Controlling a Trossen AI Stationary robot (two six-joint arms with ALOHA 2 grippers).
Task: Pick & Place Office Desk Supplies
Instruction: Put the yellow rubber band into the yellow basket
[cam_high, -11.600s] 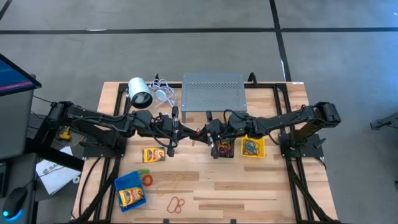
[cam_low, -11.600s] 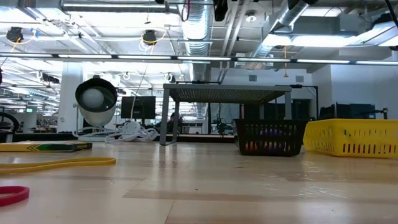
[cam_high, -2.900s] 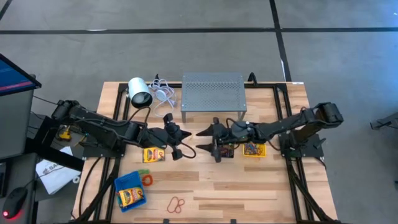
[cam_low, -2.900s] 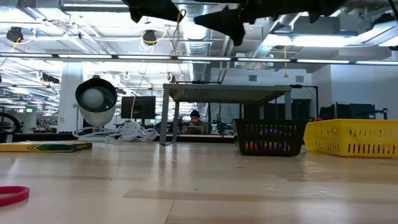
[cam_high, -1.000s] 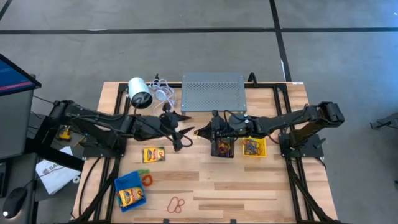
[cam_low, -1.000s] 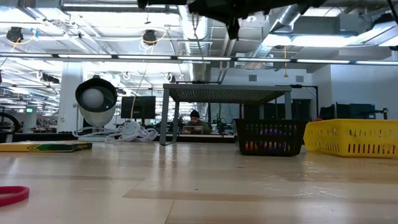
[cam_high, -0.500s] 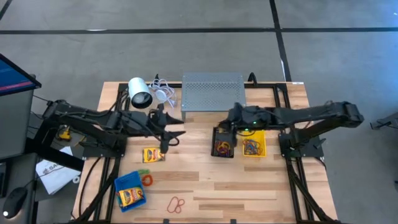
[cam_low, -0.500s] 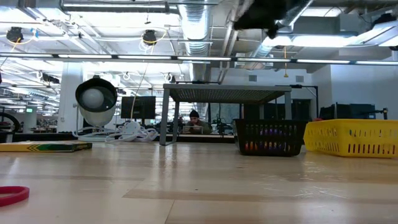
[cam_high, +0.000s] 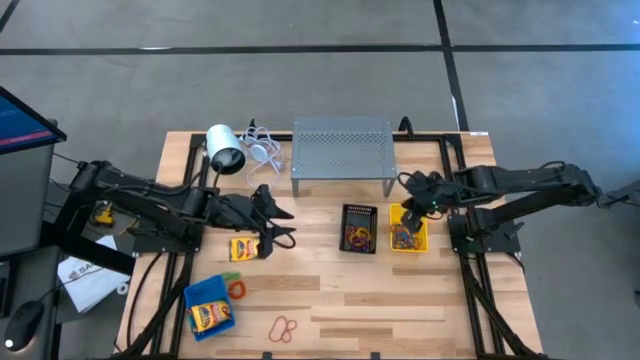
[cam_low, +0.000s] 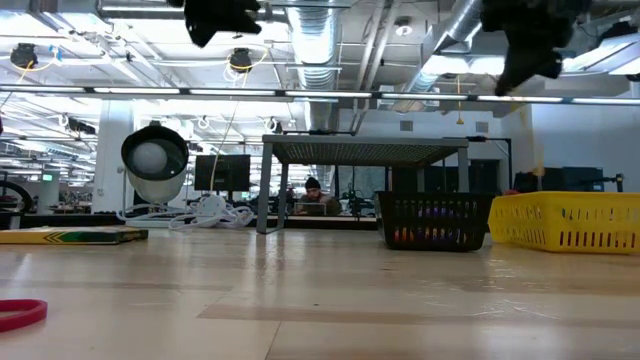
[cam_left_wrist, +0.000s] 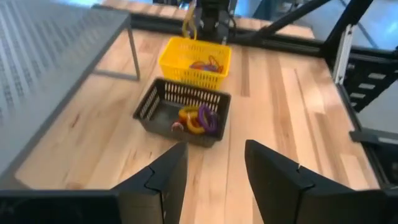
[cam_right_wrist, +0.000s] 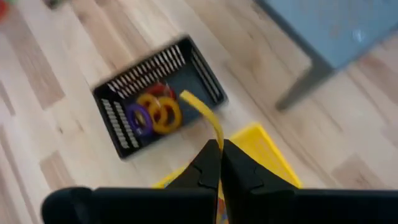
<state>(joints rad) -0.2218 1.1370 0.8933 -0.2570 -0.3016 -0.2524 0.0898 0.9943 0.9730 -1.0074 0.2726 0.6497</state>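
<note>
1. While the right gripper (cam_right_wrist: 221, 149) hangs above the yellow bin (cam_high: 407, 236), toward the right edge of the worktop (cam_high: 420, 300), its fingers are pressed together on one end of a yellow rubber band (cam_right_wrist: 208, 115), which arcs up limp from the tips.
2. That band looks very light, soft and floppy. A pinch on a single strand holds it, but it will swing and may cling to a finger on release, so letting go low inside a bin seems wise.
3. The black bin (cam_high: 359, 228) sits just beside the yellow bin, on its left. Both already hold coloured loops.
4. The left gripper (cam_left_wrist: 214, 174) hovers left of the worktop's middle with its fingers spread and nothing between them, near the loose crayon box (cam_high: 246, 248).
5. That box looks light, stiff and flat, with smooth card faces. Taking it across the short side, by its long edges, should be firm; too hard a squeeze could dent it.
6. Near the front edge lie a red band (cam_high: 285, 327) and an orange band (cam_high: 237, 290), thin and flat on the wood. Each calls for a fingertip scraped under one strand.
7. The blue bin (cam_high: 196, 296), at the front left corner, holds another crayon box (cam_high: 212, 316).
</note>
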